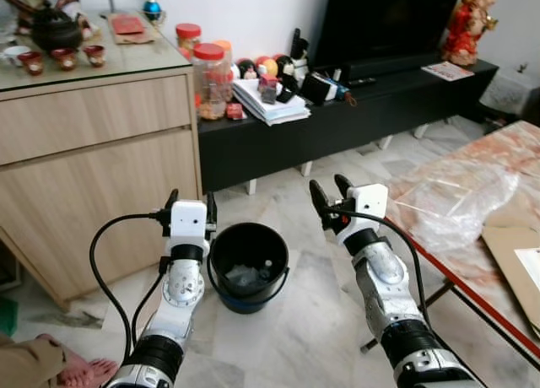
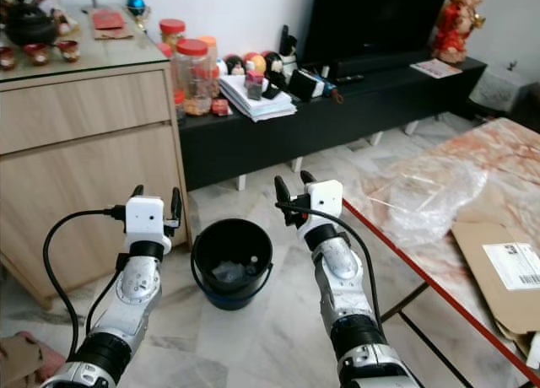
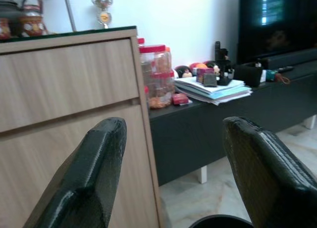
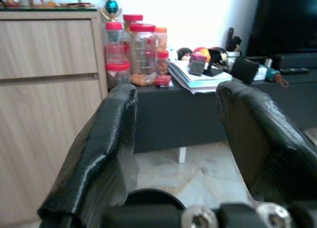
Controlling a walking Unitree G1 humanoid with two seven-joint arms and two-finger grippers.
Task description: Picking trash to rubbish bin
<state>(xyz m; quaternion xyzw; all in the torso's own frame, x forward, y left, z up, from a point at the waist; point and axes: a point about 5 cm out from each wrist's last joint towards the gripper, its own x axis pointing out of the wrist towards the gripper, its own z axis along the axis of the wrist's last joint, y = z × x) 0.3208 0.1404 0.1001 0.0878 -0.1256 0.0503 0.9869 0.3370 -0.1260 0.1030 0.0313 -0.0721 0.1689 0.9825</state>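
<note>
**A:** Where does the rubbish bin stand relative to the robot's claws?

**B:** The black rubbish bin (image 1: 248, 266) sits on the marble floor, and both claws are held up on either side of it. The left claw (image 1: 187, 202) is just to the bin's left, above its rim. The right claw (image 1: 325, 196) is to the bin's right, also above it. Both have their fingers spread wide and hold nothing.

**A:** And the trash?

**B:** A few pale scraps already lie inside the bin. The likeliest piece left is a crumpled clear plastic bag (image 1: 460, 204) on the marble-topped surface (image 1: 472, 274), well to the right of the bin, beyond the right claw. Flattened cardboard (image 2: 498, 270) lies further right on that surface.

**A:** Which arm is nearer?

**B:** The right one, clearly. The bag lies to that claw's right and somewhat forward, stretched along the surface's edge, so reaching it would probably mean swinging away from the bin.
</note>
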